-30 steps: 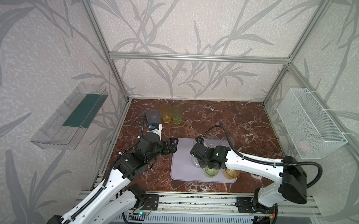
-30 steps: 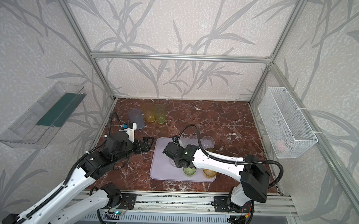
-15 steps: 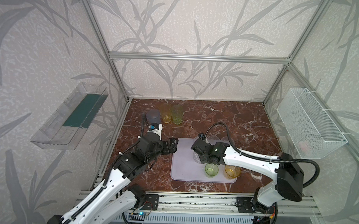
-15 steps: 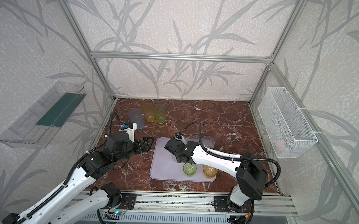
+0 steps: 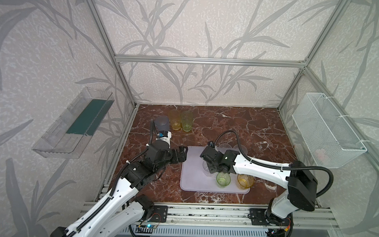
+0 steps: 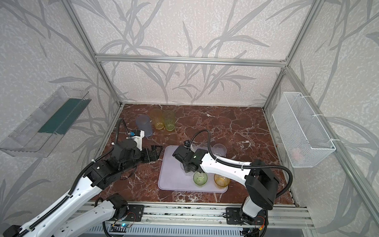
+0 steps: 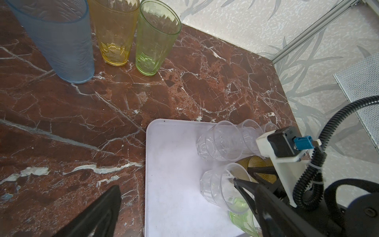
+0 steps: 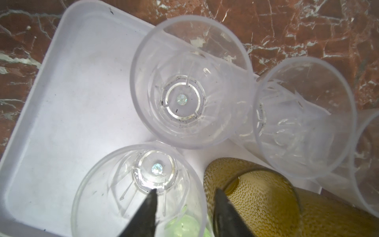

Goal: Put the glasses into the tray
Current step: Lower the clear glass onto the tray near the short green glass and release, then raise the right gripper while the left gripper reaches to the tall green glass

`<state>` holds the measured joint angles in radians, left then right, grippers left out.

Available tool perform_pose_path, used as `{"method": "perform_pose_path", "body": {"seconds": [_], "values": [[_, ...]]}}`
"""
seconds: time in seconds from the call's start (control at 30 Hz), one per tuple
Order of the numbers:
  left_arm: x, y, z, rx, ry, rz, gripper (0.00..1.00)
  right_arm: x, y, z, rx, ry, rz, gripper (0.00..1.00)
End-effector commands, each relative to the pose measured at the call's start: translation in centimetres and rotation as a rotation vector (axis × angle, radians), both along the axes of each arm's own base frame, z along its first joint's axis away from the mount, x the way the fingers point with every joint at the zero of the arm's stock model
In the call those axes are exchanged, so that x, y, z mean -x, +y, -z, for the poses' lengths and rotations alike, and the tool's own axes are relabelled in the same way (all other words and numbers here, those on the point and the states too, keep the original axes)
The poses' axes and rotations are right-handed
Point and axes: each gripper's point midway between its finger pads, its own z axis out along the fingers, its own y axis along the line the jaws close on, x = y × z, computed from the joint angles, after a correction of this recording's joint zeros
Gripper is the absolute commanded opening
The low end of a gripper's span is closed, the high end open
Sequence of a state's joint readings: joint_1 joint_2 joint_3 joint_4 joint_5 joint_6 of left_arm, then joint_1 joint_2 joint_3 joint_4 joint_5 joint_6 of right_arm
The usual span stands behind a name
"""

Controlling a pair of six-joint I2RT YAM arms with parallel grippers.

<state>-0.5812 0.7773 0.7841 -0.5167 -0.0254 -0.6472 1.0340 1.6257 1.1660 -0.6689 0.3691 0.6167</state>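
The lilac tray (image 5: 192, 180) (image 8: 61, 92) holds several glasses. A clear glass (image 8: 139, 184) (image 5: 206, 167) stands upright in it. My right gripper (image 8: 185, 192) (image 5: 211, 167) is open over that glass's rim, one finger inside it and one outside, next to an olive-brown glass (image 8: 256, 195). A green glass (image 5: 223, 179) and an amber one (image 5: 245, 181) stand near the tray's front edge. Clear glasses (image 8: 190, 92) stand at its far side. Blue-grey (image 7: 59, 41), amber (image 7: 114, 30) and green (image 7: 155, 37) glasses stand on the marble at back left. My left gripper (image 5: 180, 154) hovers open and empty by the tray's left edge.
A clear bin with a green bottom (image 5: 75, 128) hangs on the left wall and a white wire basket (image 5: 327, 132) on the right wall. The right arm's cable (image 5: 233, 138) loops above the tray's far edge. Bare marble floor (image 5: 238, 123) lies behind the tray.
My right gripper's jaws have spread apart from shut, letting go of the clear glass's rim, and the wrist has shifted slightly toward the tray's far left. The left arm has not moved.
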Motion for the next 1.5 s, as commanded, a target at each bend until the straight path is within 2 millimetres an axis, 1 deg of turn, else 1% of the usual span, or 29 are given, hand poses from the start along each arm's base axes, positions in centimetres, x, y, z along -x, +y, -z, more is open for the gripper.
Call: {"method": "perform_pose_path", "body": {"seconds": [0.0, 0.17, 0.27, 0.33, 0.37, 0.4, 0.53, 0.63, 0.73, 0.97, 1.13, 1.2, 1.33, 1.47], "values": [[-0.2, 0.7, 0.5, -0.031, 0.016, -0.028, 0.99, -0.5, 0.4, -2.8, -0.065, -0.047, 0.006, 0.64], [-0.8, 1.0, 0.5, -0.046, 0.023, -0.062, 0.99, -0.1, 0.6, -5.4, -0.155, -0.089, -0.038, 0.84], [-1.4, 1.2, 0.2, -0.057, 0.015, -0.084, 1.00, 0.3, 0.7, -7.1, -0.228, -0.136, -0.083, 0.93], [-1.9, 1.3, 0.1, -0.073, 0.012, -0.097, 1.00, 0.6, 0.3, -8.0, -0.279, -0.171, -0.100, 0.99], [-2.2, 1.3, 0.0, -0.083, 0.012, -0.104, 1.00, 0.8, 0.0, -8.5, -0.306, -0.189, -0.104, 0.99], [-2.6, 1.3, 0.0, -0.092, 0.012, -0.112, 0.99, 0.3, -1.1, -8.7, -0.321, -0.201, -0.077, 0.99], [-3.9, 1.3, -0.1, -0.134, 0.006, -0.129, 0.99, 0.9, -2.9, -9.5, -0.383, -0.217, -0.071, 0.99], [-5.1, 1.3, -0.4, -0.161, -0.005, -0.144, 0.99, 1.5, -4.1, -9.2, -0.424, -0.216, -0.073, 0.99], [-6.4, 1.3, -0.4, -0.171, -0.014, -0.169, 0.99, 1.8, -5.6, -8.8, -0.461, -0.209, -0.052, 0.99], [-9.1, 1.4, 0.2, -0.172, -0.012, -0.193, 0.99, 2.6, -8.4, -9.3, -0.536, -0.216, -0.008, 0.99], [-11.5, 1.3, -0.5, -0.166, 0.001, -0.189, 1.00, 3.1, -9.1, -9.0, -0.555, -0.216, -0.001, 0.99], [-12.9, 1.1, -0.7, -0.166, 0.021, -0.177, 0.99, 3.3, -9.2, -8.6, -0.559, -0.203, 0.008, 0.99], [-15.3, 0.3, -0.5, -0.193, 0.075, -0.155, 0.99, 3.8, -9.1, -8.1, -0.580, -0.179, 0.006, 0.99], [-17.3, -0.6, 0.1, -0.209, 0.122, -0.122, 0.95, 4.3, -8.9, -7.6, -0.620, -0.167, 0.006, 0.99]]}}
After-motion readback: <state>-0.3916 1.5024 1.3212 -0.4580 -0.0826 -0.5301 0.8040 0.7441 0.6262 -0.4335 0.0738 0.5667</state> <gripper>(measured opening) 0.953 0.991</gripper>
